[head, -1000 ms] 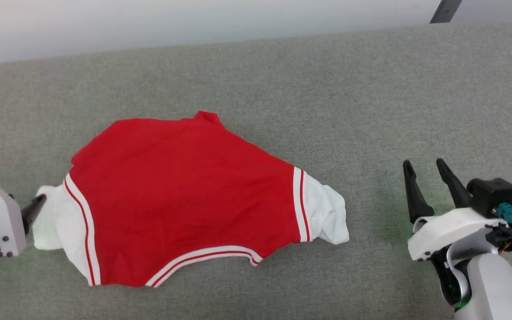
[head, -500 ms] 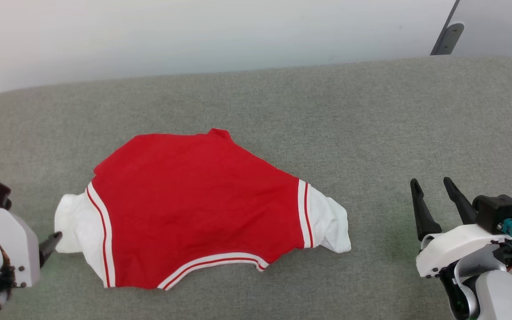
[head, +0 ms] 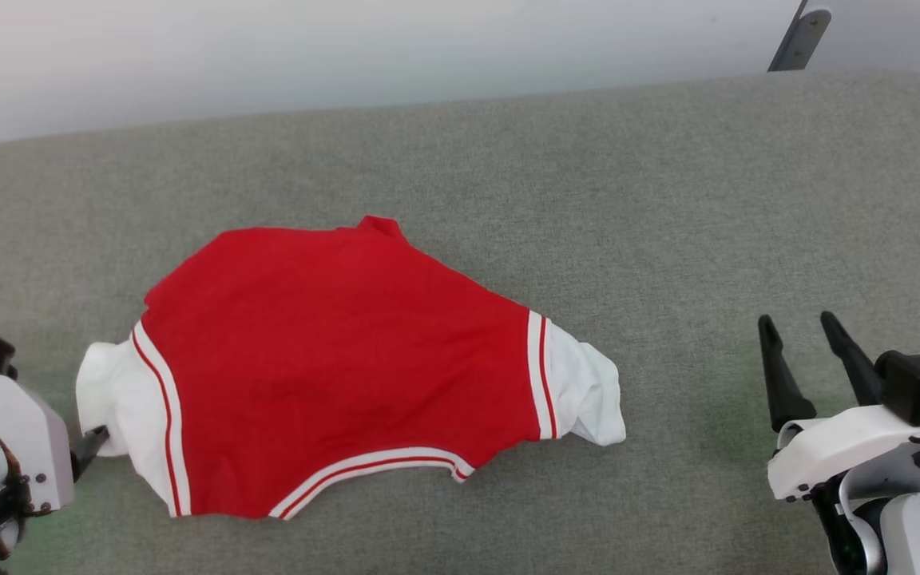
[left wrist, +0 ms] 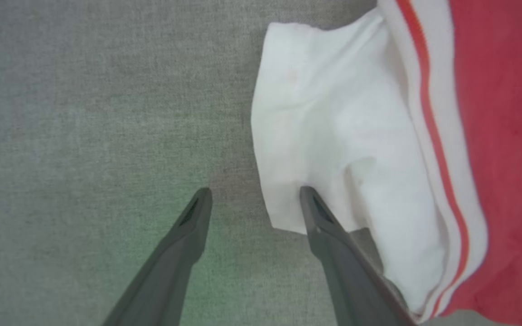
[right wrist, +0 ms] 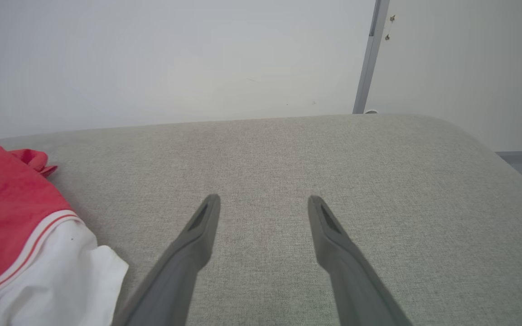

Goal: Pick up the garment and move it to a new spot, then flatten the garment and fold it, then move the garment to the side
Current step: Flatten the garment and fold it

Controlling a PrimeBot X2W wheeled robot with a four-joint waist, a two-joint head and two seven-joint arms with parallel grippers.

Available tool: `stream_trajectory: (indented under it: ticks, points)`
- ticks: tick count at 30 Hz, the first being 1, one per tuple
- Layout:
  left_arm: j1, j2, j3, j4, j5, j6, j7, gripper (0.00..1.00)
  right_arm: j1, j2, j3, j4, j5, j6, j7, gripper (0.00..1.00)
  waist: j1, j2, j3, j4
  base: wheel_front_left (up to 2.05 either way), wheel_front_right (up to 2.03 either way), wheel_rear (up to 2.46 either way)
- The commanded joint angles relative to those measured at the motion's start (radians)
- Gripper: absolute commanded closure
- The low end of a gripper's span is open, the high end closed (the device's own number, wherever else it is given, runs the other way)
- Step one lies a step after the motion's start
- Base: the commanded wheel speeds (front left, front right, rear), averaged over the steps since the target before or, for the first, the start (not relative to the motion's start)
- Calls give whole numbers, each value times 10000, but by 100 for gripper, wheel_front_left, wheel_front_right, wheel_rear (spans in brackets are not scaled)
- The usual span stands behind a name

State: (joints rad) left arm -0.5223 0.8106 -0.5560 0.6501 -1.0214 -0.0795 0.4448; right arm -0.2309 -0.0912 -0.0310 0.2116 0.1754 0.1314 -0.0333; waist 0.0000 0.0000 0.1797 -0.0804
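Note:
The garment (head: 340, 359) lies spread on the grey cushion, bright red with white striped bands and white lining poking out at both ends. My left gripper (left wrist: 252, 194) is open at the garment's left end. One of its fingers (left wrist: 329, 231) rests over the edge of the white lining (left wrist: 333, 131), the other over bare cushion; nothing is held. A dark fingertip (head: 93, 443) shows beside the lining in the head view. My right gripper (head: 803, 343) stands open and empty, well to the right of the garment (right wrist: 12, 213).
The grey upholstered surface (head: 668, 200) runs wide, with bare room behind and to the right of the garment. A pale wall (head: 348, 48) stands behind it. A grey metal bracket (head: 795, 36) is at the top right, past the cushion's rounded corner.
The head camera has shifted, so the whole picture moved. My left gripper drew back and lower along the lining's left edge. The garment's shape looks unchanged, and the right gripper has moved a little to the right.

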Motion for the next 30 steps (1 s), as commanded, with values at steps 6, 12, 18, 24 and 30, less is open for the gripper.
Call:
stream_trajectory:
  ticks: [6,12,18,24,30]
  points:
    - [-374,-540,-66,854,-337,-205,360,29,229,-26,-58,-554,-147,-15,346,0,0,0,333,4,0,0,0]
    - [-592,-850,-172,977,-684,-411,720,100,437,-63,266,-974,36,-15,852,0,0,0,450,112,0,0,0]
    - [-830,-729,-199,1000,-764,-451,857,100,584,-152,1096,-1229,657,-15,1819,0,0,0,521,283,0,0,0]
    - [-1066,-730,-256,949,-709,-480,830,100,493,-183,1861,-1287,1330,-15,3161,0,0,0,595,490,0,0,0]
    - [-1249,-846,-352,894,-667,-496,837,100,274,-166,2125,-891,1538,-15,4199,0,0,0,683,668,0,0,0]
